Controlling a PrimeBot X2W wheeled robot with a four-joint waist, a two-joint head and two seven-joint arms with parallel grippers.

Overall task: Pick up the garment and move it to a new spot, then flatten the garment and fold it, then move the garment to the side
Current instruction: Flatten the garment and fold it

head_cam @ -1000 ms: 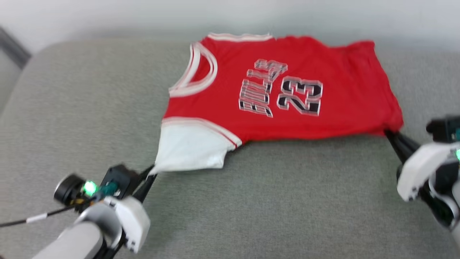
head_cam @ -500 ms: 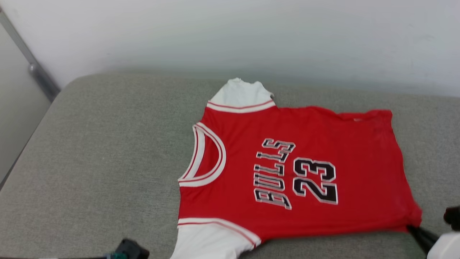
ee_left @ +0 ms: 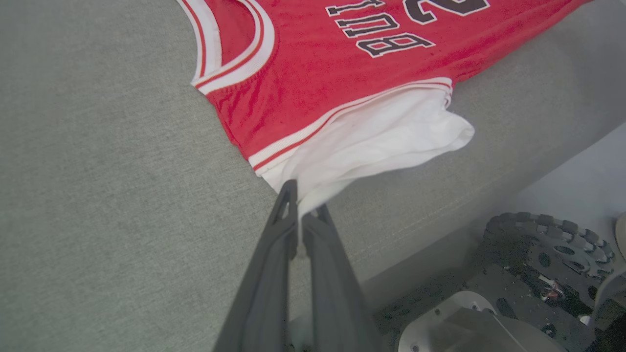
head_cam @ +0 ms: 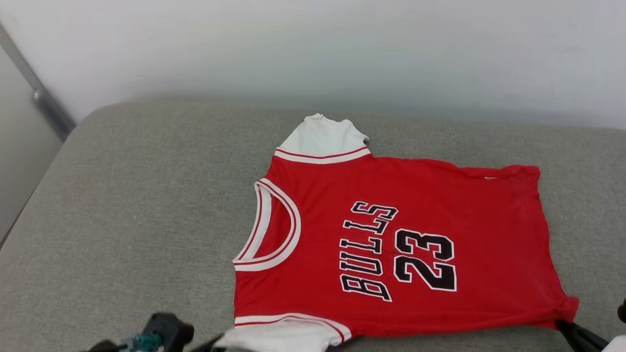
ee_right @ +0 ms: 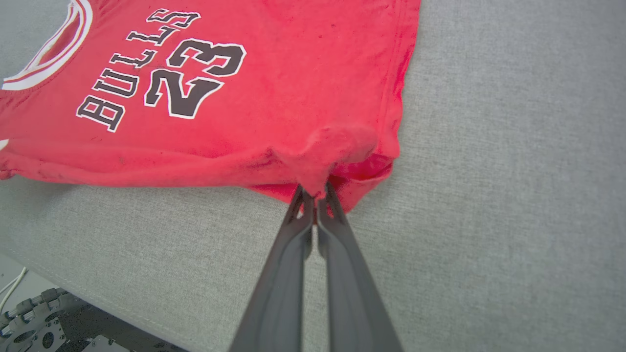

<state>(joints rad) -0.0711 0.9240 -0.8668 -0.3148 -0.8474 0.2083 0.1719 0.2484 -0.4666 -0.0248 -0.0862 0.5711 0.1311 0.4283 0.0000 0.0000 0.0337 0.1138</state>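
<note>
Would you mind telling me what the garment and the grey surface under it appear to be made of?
The garment looks like thin, soft, matte knit cloth, probably synthetic: it puckers into small folds where the right hand pinches its corner. The grey surface looks like padded upholstery in matte woven fabric: a fine speckled weave shows, with a rounded edge.

the garment (head_cam: 440,210) is soft, matt knit cloth with flat, smooth printed lettering. the cushion (head_cam: 146,220) beneath is coarse grey woven fabric. the left gripper (ee_left: 303,208) and the right gripper (ee_right: 315,198) look like smooth matt dark plastic.
</note>
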